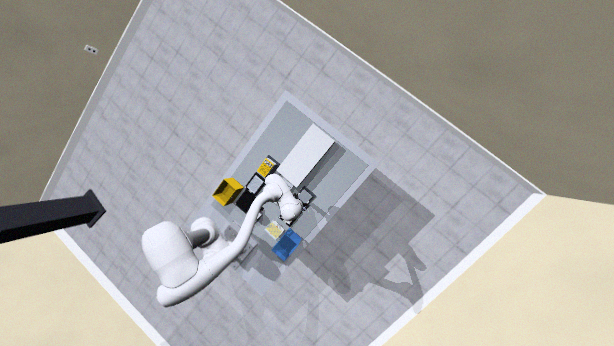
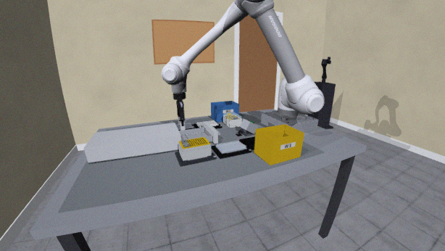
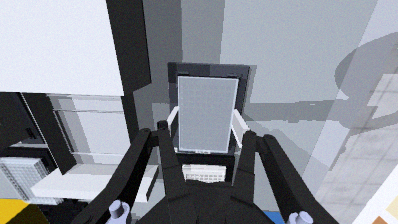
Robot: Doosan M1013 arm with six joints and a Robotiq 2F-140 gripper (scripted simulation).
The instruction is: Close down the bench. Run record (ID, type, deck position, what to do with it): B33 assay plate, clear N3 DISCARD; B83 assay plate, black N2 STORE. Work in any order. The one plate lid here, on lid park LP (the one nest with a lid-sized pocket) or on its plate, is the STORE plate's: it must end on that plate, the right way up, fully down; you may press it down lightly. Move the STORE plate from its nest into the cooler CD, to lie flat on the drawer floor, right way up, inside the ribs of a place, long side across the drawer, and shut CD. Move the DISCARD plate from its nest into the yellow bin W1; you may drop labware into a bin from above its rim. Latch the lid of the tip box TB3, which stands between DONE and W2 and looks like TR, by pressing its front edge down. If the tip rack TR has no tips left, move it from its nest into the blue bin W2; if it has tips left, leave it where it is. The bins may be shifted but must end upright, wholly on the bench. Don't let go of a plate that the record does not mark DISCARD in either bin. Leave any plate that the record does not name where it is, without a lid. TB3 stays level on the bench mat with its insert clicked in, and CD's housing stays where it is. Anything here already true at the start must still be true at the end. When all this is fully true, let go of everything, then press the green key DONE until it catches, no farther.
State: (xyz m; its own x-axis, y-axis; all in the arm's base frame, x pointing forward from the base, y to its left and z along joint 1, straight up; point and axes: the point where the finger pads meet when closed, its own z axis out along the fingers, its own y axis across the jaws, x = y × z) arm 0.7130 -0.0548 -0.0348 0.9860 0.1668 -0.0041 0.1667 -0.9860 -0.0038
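Observation:
The plate lid (image 3: 207,114) is a pale translucent rectangle lying flat in the dark lid park nest (image 3: 209,70). My gripper (image 3: 205,115) points straight down over it. Its two finger pads stand on either side of the lid's long edges, with narrow gaps, so it is open. In the exterior view the gripper (image 2: 182,125) hangs low beside the grey cooler CD (image 2: 132,145). The clear plate (image 2: 232,146) lies in its nest between the tip rack TR (image 2: 195,148) and the yellow bin W1 (image 2: 279,143). The black plate (image 2: 250,142) is mostly hidden behind the bin.
The blue bin W2 (image 2: 225,109) stands at the back with the tip box TB3 (image 2: 233,120) in front of it. The cooler's white top (image 3: 55,47) fills the upper left of the wrist view, close to the lid park.

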